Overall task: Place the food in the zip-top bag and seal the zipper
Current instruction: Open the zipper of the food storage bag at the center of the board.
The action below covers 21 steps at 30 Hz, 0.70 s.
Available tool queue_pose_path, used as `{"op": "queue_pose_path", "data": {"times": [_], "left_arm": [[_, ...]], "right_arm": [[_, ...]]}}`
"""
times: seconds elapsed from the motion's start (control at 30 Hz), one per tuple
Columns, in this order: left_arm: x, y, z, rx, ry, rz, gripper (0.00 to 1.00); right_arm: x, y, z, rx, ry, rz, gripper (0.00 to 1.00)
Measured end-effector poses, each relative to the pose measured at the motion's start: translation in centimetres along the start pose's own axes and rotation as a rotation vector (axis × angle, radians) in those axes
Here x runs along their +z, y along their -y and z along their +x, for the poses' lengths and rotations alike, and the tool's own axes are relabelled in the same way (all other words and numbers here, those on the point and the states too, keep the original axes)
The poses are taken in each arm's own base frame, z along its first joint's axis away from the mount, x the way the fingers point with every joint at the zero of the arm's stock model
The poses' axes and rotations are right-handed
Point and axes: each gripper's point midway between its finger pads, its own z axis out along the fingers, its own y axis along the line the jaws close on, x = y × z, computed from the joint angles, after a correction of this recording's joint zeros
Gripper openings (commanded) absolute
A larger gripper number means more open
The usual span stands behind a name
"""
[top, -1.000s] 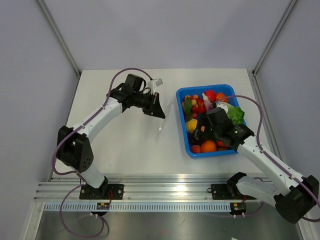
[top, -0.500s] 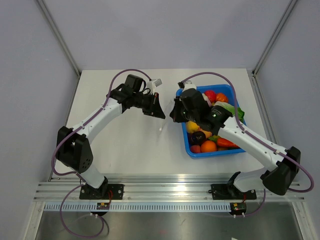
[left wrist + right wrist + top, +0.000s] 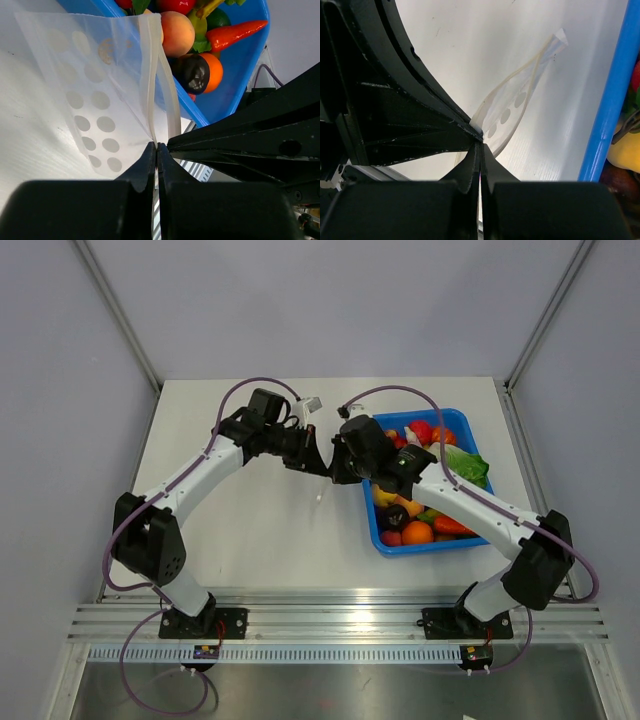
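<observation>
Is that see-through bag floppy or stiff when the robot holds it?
Probably floppy: the zip-top bag curves and its mouth gapes where the left gripper pinches one edge. Likely very light, since that small pinch seems to carry it.

The right tool (image 3: 480,150) has swung left off the blue tray (image 3: 430,548); now pinching the zip-top bag (image 3: 512,112).

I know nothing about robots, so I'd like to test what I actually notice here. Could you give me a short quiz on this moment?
1. True or false: the food is already inside the zip-top bag.
2. The left tool is: A open and empty; B shut on the bag's edge; C holding the food.
3. Fill in: the food lies in a ___ tray.
Key: 1 false; 2 B; 3 blue.
</observation>
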Motion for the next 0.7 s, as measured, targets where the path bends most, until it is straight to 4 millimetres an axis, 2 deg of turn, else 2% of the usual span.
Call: {"op": "queue_pose_path", "data": {"times": [0.17, 0.27, 0.5, 0.6, 0.7], "left_arm": [[-0.2, -1.3, -0.2, 0.010, 0.013, -0.052, 0.00], [-0.4, -2.2, 0.0, -0.005, 0.012, -0.082, 0.00], [-0.8, 0.9, 0.3, 0.034, 0.008, 0.012, 0.00], [-0.9, 1.4, 0.2, 0.043, 0.013, 0.034, 0.00], [-0.8, 1.5, 0.4, 0.042, 0.010, 0.045, 0.00]], "right_arm": [[1.6, -0.2, -0.1, 0.002, -0.019, 0.019, 0.00], [2.8, 0.2, 0.7, 0.001, -0.044, 0.037, 0.00], [4.8, 2.0, 2.5, 0.031, -0.086, 0.082, 0.00], [5.3, 2.3, 3.1, 0.059, -0.090, 0.063, 0.00], [5.5, 1.8, 3.6, 0.098, -0.084, 0.001, 0.00]]}}
